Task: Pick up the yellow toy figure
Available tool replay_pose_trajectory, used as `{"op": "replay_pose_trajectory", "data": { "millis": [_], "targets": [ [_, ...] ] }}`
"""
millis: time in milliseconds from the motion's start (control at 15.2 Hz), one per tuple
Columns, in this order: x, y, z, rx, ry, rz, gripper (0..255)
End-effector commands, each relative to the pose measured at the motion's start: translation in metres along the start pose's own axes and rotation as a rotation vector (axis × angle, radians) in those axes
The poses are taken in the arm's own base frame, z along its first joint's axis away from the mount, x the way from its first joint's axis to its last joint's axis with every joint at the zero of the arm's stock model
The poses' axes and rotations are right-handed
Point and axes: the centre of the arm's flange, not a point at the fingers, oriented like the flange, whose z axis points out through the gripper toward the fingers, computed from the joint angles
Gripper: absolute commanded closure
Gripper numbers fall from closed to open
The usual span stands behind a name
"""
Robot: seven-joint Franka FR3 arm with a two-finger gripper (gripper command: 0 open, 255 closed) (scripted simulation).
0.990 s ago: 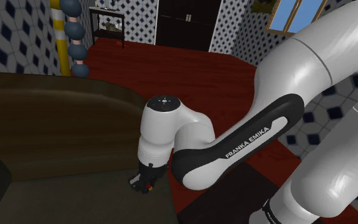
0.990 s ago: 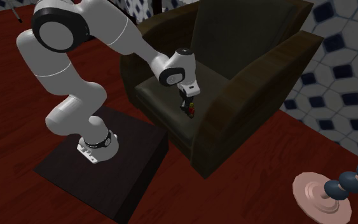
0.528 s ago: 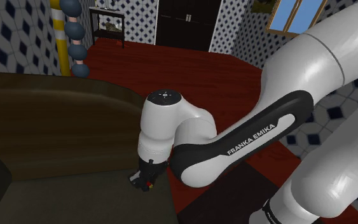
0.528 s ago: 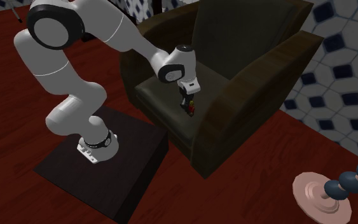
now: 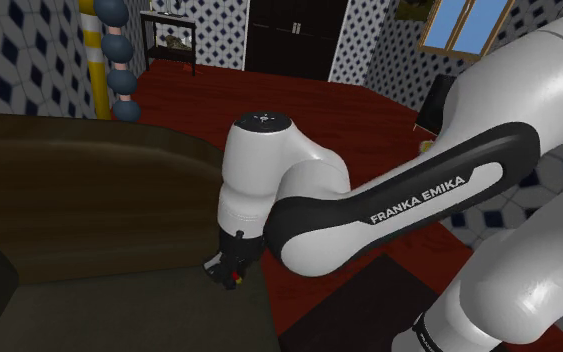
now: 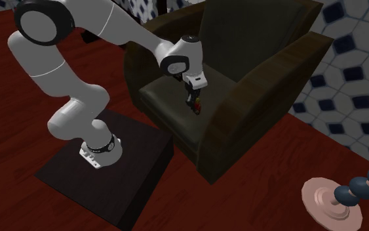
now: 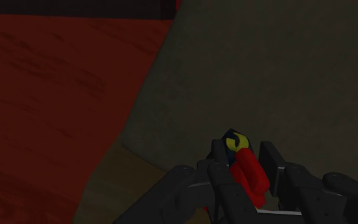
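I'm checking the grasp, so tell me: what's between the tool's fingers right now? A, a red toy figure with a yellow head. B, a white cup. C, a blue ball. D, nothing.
A: in the wrist view the tool is shut on the toy figure, its red body clasped between the two black fingers and its yellow head poking out past them.
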Motion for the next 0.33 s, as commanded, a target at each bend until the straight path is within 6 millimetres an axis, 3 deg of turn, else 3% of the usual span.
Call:
{"op": "replay_pose_trajectory", "data": {
  "millis": [0,264],
  "targets": [
    [0.001,0.001,-0.010,0.000,-0.001,0.000,255],
    [0.002,0.001,-0.022,0.000,-0.001,0.000,255]
  ]
}}
